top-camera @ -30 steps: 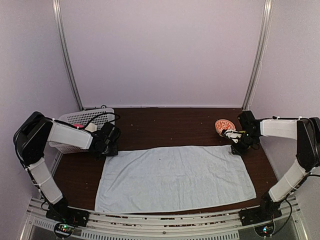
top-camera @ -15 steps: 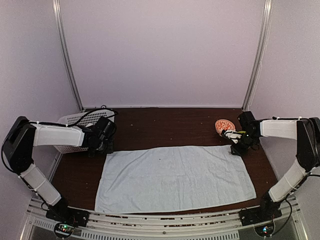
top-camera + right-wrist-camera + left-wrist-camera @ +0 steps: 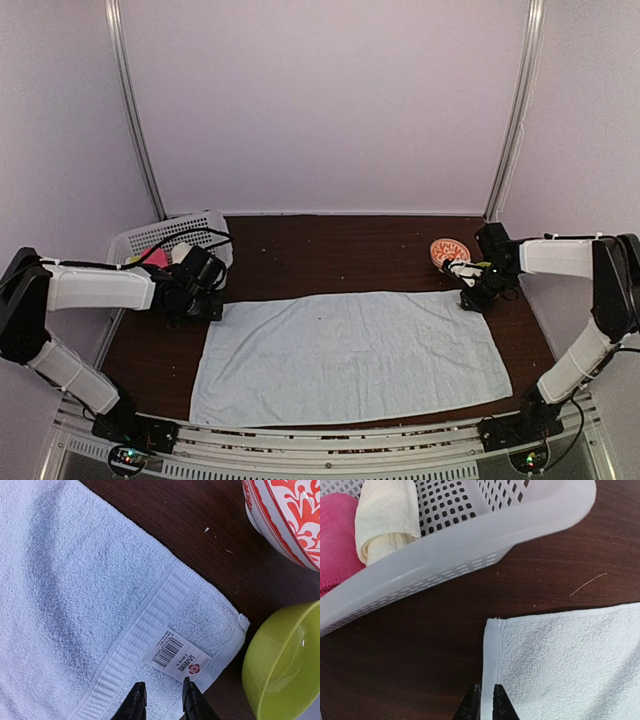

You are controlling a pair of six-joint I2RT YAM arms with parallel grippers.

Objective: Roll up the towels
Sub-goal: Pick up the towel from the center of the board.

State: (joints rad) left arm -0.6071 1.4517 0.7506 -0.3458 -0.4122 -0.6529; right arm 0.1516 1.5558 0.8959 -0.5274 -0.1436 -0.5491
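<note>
Pale towel [image 3: 350, 352] lies flat mid-frame on the surface [image 3: 330, 250]. Left gripper [image 3: 486, 702] nearly together at its upper-left hem, I can't tell if it pinches; right gripper [image 3: 162, 700] apart over the upper-right corner.

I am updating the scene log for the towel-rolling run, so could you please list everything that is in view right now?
towel: one, pale blue-white, spread flat across the near half of the table
basket: one, white, perforated, far left corner
pink cloth roll: one, pink, inside the basket
cream cloth roll: one, cream-yellow, inside the basket beside the pink one
patterned bowl: one, red and white, far right
green bowl: one, yellow-green, beside the towel's far right corner
table: one, dark brown
arms: two, white and black, reaching in from either side
left gripper: one, black, at the towel's far left corner hem
right gripper: one, black, at the towel's far right corner by the label
</note>
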